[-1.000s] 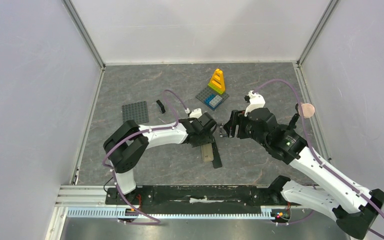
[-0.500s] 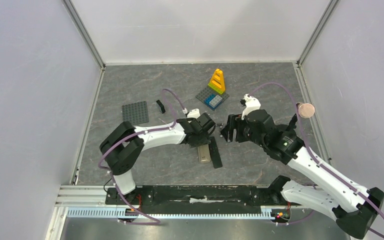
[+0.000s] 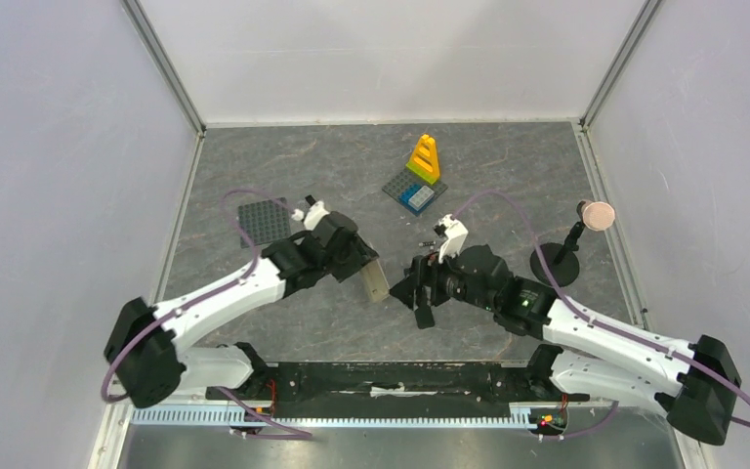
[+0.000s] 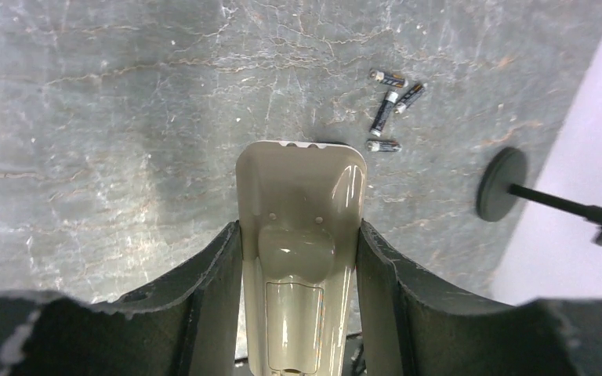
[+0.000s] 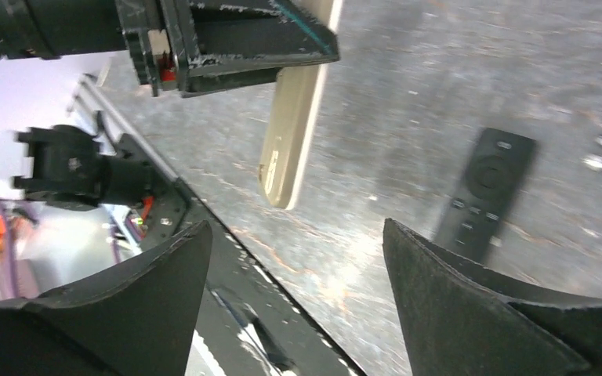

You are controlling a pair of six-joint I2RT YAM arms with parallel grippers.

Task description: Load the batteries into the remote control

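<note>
Left arm (image 3: 225, 293) swung left, outstretched (remote control (image 3: 376, 281) clamped).

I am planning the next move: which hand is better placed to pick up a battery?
Right. The right hand is open and empty, while the left hand grips the remote control; the batteries lie loose on the table.

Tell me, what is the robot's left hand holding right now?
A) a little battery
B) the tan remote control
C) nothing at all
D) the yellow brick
B: the left hand grips the remote control by both long sides, while the batteries lie loose on the table.
</note>
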